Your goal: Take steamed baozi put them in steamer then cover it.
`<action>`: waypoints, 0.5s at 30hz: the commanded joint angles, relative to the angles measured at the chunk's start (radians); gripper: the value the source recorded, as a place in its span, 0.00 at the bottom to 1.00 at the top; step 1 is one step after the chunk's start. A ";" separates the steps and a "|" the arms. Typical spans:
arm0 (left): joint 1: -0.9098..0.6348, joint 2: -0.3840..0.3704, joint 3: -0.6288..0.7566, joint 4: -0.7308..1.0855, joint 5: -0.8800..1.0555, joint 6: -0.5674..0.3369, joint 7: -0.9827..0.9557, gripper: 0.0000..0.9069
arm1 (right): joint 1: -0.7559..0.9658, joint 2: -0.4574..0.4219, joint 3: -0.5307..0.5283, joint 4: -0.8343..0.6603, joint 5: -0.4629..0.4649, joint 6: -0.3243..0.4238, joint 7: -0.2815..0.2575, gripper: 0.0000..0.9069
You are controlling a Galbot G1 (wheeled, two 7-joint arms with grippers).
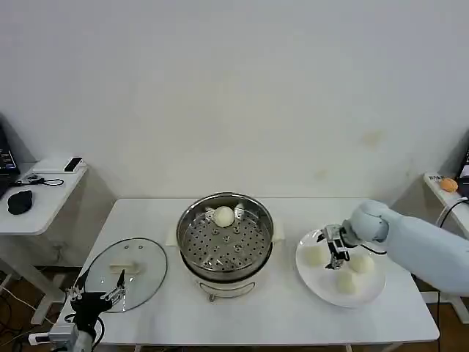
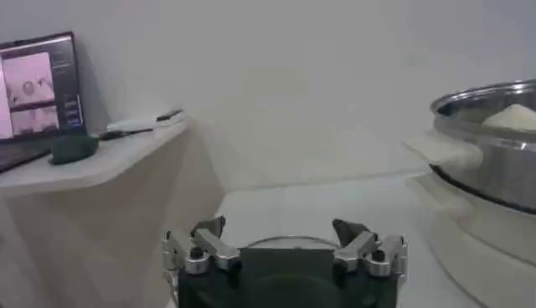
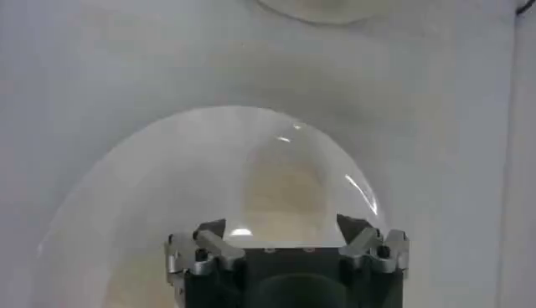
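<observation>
Left claw [image 1: 95,299] is raised well above the near edge of the tabletop [image 1: 242,308], fingers spread open, nothing held. The cover [image 1: 124,273] lies flat on the tabletop well below the level of its fingertips, bar handle up; in the left wrist view the cover's rim [image 2: 280,242] shows between the two open fingertips [image 2: 208,228]. Right claw [image 1: 338,253] is over the white plate [image 1: 322,287], fingers open, pointing down between the buns; can't tell if it touches any, not gripping one. Three steamed baozi on the plate: one [image 1: 314,254] just on the steamer side of the right claw, one [image 1: 362,263] just on its other side, one [image 1: 346,282] nearer the front edge, just below the claw. Right wrist view has the open fingertips [image 3: 209,232] framing a pale bun [image 3: 285,197] straight ahead on the plate [image 3: 126,209], gap wide, nothing clamped. The steamer [image 1: 225,236] stands mid-tabletop between the two claws, well apart from the left one, near the right one, uncovered, hole-dotted tray showing. A fourth baozi [image 1: 223,216] lies on the tray at its far side; in the left wrist view it [image 2: 515,117] peeks over the steamer's steel rim [image 2: 477,105]. Beyond the left claw, a side desk [image 1: 44,192] stands against the wall.
</observation>
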 commanded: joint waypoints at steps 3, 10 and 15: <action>-0.006 0.001 0.003 0.010 0.001 0.000 0.000 1.00 | -0.036 0.071 0.028 -0.079 -0.031 -0.012 0.001 0.94; -0.009 0.002 0.003 0.013 0.000 0.001 0.000 1.00 | -0.024 0.070 0.023 -0.076 -0.040 -0.029 -0.014 0.76; -0.009 0.002 0.004 0.014 0.000 0.002 -0.001 1.00 | -0.018 0.067 0.023 -0.068 -0.030 -0.035 -0.020 0.62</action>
